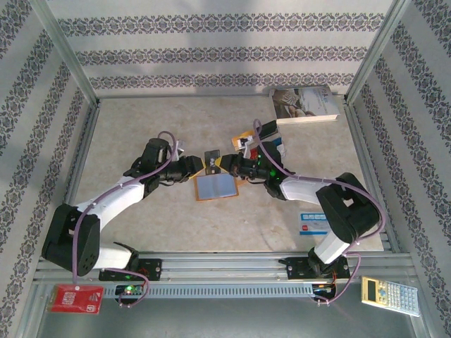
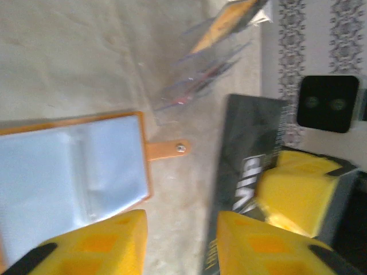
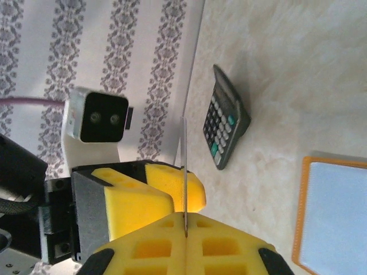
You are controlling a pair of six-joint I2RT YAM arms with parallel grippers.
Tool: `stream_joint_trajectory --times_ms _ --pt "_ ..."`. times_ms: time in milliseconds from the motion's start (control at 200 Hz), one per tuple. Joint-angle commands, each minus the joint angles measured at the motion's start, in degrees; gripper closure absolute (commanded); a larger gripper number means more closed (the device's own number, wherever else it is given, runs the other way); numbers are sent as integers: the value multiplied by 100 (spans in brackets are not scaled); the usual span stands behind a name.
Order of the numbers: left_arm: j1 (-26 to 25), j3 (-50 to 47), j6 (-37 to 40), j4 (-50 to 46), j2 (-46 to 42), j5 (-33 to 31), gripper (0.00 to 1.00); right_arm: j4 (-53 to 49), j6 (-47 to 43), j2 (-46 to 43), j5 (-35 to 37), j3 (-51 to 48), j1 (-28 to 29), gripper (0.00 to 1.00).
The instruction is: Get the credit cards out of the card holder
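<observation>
- Holder lies open on the table, blue-grey lining up, between the two grippers.
- Dark card sits clear of the holder, pinched edge-on in the closed right gripper.
- Left gripper: I see the fingers parted, with the card beside one of them; I cannot tell whether they touch.

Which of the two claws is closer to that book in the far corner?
Right. The right gripper is in front of the book and to its left; the left gripper is even farther left, past the dark card.

Open card holder; black card aloft
</observation>
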Motion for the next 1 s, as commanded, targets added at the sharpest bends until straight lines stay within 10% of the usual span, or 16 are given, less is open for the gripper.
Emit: stream_joint_trajectory --times_ms 0,380,994 --pt "176 251 613 -1052 -234 -756 53 -288 -385 -410 401 -162 -189 100" --pt "473 815 1989 -3101 -709 -2668 25 -3349 -1484 -1669 1735 -68 -1016 100" --pt "659 1221 2867 -3638 -998 -2960 4 -5359 -825 -949 3641 1588 -1808 100"
